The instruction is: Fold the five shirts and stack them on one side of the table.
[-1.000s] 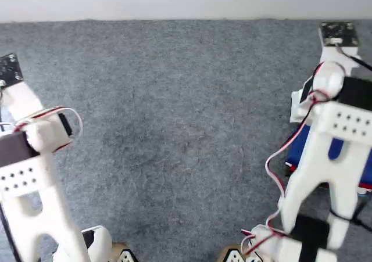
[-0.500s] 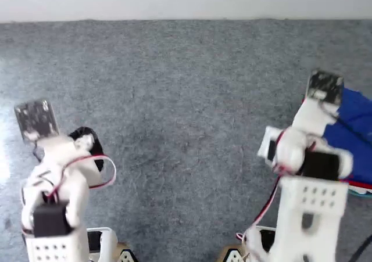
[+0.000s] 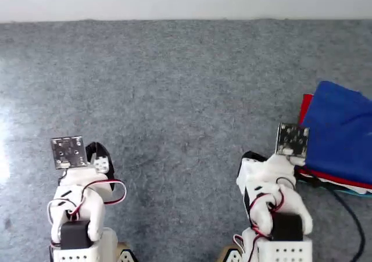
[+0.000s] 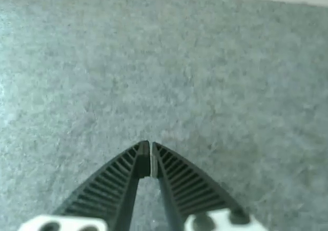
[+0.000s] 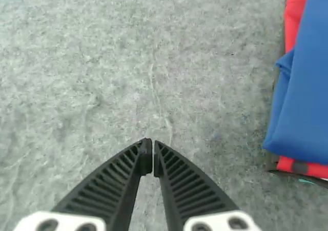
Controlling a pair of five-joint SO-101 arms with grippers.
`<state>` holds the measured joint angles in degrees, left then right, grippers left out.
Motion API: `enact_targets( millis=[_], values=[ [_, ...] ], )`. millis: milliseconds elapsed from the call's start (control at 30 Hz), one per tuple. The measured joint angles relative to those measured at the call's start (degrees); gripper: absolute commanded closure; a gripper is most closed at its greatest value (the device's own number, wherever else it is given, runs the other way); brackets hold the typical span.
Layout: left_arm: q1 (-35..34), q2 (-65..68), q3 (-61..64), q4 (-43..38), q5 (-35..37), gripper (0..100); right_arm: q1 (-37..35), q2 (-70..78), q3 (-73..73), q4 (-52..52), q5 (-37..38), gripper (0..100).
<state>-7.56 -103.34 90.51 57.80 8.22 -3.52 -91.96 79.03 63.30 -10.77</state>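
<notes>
A stack of folded shirts (image 3: 340, 137) lies at the table's right edge, a blue one on top, a red one under it and darker layers below. In the right wrist view the stack (image 5: 307, 82) sits beside my right gripper (image 5: 148, 154), which is shut with nothing in it. My left gripper (image 4: 149, 155) is shut too, over bare grey felt. Both arms are drawn back at the table's near edge: the left arm (image 3: 78, 198) at the near left, the right arm (image 3: 273, 198) at the near right, next to the stack.
Grey felt (image 3: 186, 88) covers the table up to a pale wall at the back. A black cable (image 3: 351, 215) runs over the felt near the right arm, below the stack.
Both arms have pulled back from the table's middle height to the near edge and folded down. The right arm covers less of the stack, so more of the blue top shirt shows.
</notes>
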Motion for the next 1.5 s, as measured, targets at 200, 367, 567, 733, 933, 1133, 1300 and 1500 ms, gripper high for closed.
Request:
enact_targets(
  millis=[200, 367, 567, 733, 933, 1133, 1300, 1500],
  values=[
    [0.09, -0.35, 5.27, 0.00, -0.18, 99, -0.26, -10.81, 11.96, 0.00, 5.63, 99.0],
    [0.18, -0.35, 6.42, 0.00, -0.18, 99, -0.35, -11.08, 16.44, 0.09, 6.07, 99.0],
    [5.98, -0.35, 6.42, 1.76, -0.35, 99, -0.62, -11.16, 16.62, 3.52, 6.42, 99.0],
    [7.65, -0.35, 6.42, 4.57, -0.35, 99, -1.67, -11.16, 16.62, 8.97, 6.42, 99.0],
    [5.80, -0.35, 6.42, 8.79, -0.35, 99, -1.85, -11.16, 16.62, 10.90, 6.42, 99.0],
    [5.27, -0.35, 6.42, 9.32, -0.35, 99, -1.93, -11.16, 16.62, 10.90, 6.42, 99.0],
    [3.69, -0.35, 6.42, 11.16, -0.35, 99, -1.93, -11.16, 16.62, 10.90, 6.42, 99.0],
    [3.52, -0.35, 6.42, 11.60, -0.35, 99, -1.93, -11.16, 16.62, 10.90, 6.42, 99.0]
  ],
)
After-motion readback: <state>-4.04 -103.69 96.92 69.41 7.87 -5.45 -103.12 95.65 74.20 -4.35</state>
